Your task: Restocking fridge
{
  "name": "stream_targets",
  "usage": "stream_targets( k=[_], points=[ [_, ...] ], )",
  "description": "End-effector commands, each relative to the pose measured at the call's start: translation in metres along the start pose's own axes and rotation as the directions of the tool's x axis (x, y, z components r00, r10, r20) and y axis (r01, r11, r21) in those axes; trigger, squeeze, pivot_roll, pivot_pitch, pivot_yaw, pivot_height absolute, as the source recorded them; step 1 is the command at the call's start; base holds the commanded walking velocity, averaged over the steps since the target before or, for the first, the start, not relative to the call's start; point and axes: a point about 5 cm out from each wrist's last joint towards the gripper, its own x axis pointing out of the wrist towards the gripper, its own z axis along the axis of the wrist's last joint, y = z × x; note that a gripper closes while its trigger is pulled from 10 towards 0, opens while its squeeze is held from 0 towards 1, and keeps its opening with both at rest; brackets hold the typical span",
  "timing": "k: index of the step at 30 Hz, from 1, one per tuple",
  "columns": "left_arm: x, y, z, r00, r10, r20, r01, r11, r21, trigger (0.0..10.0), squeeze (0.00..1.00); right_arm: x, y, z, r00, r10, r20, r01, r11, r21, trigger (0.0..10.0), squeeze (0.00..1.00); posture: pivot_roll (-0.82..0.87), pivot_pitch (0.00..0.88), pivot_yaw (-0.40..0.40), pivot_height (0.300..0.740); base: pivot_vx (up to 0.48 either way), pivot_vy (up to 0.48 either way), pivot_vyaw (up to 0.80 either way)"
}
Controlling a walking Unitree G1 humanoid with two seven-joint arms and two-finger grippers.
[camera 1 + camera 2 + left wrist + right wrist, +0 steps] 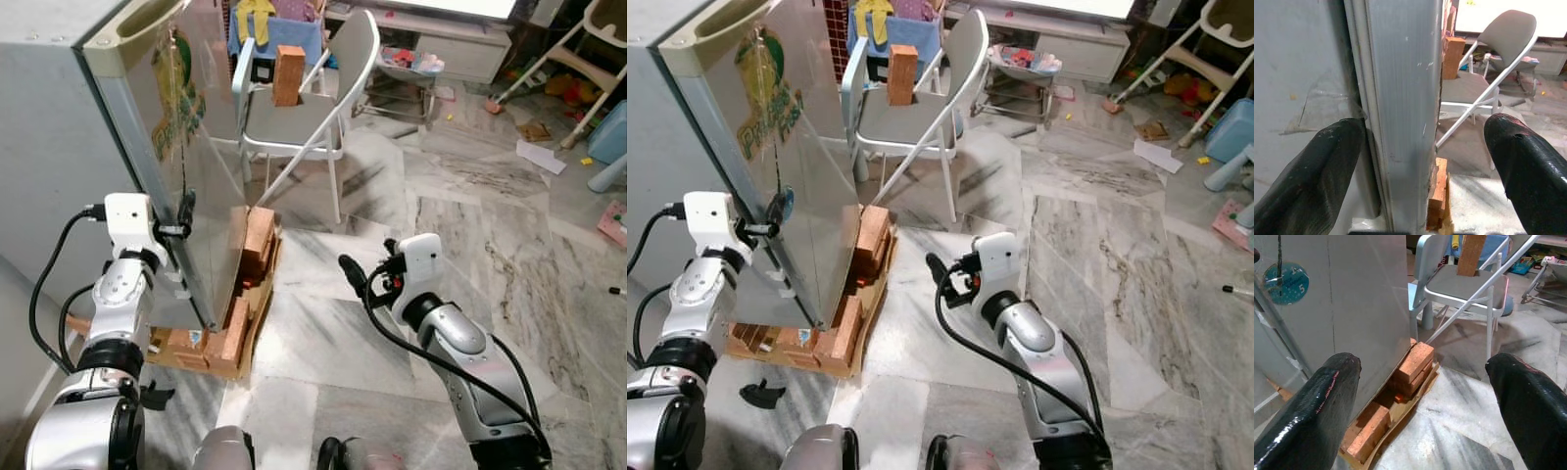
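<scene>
Brushed-metal fridge door (196, 186) fills the upper left of the head view, shut, raised on bricks (257, 245) over a pallet. It's judged heavy, rigid and slick, so its free edge is probably the best place to be gripped. That edge is straddled by the left gripper (1420, 147), fingers spread. The right gripper (367, 276) is held spread at centre frame, over marble floor (470, 235). A folding chair (313, 108) is seen behind, toys scattered at upper right.

Even, fairly bright indoor light falls on the marble floor (470, 225), which carries soft sheen and pale reflections. The top edge of both eye views is blown out white, a lit TV screen. The fridge door (794, 176) shows dull glare. In the wrist views the near black fingers (1308, 176) are blurred.
</scene>
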Motion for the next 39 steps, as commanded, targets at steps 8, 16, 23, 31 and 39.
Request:
stream_targets(
  k=[8,16,23,31,39],
  points=[
    [0.014,-0.014,0.011,1.0,-0.017,0.005,0.017,1.0,0.011,10.0,0.0,-0.008,-0.006,0.005,1.0,-0.003,0.003,0.003,1.0,-0.014,10.0,0.0,0.0,0.063,-0.08,0.74,0.0,0.0,0.0],
    [0.029,-0.07,0.032,0.971,-0.229,0.064,0.228,0.974,0.014,10.0,0.0,-0.008,0.002,0.004,1.0,0.015,-0.006,-0.015,1.0,-0.003,10.0,0.0,0.01,0.058,-0.086,0.74,0.0,0.0,0.0],
    [0.023,-0.132,0.046,0.839,-0.531,0.121,0.528,0.847,0.061,10.0,0.0,-0.006,0.001,0.003,1.0,0.01,0.0,-0.01,1.0,0.008,10.0,0.0,0.02,0.053,-0.082,0.74,0.0,0.0,0.0],
    [0.012,-0.119,0.031,0.827,-0.556,0.079,0.546,0.829,0.123,10.0,0.0,-0.002,0.005,0.001,1.0,0.011,0.007,-0.012,1.0,0.021,10.0,0.0,0.05,0.037,-0.073,0.74,0.0,0.0,0.0],
    [-0.015,-0.026,0.003,0.943,-0.333,0.014,0.33,0.937,0.116,10.0,0.0,0.002,0.004,0.003,0.998,-0.033,0.056,0.03,0.998,0.053,10.0,0.0,0.1,0.02,-0.069,0.74,0.0,-0.223,0.0]
  ],
)
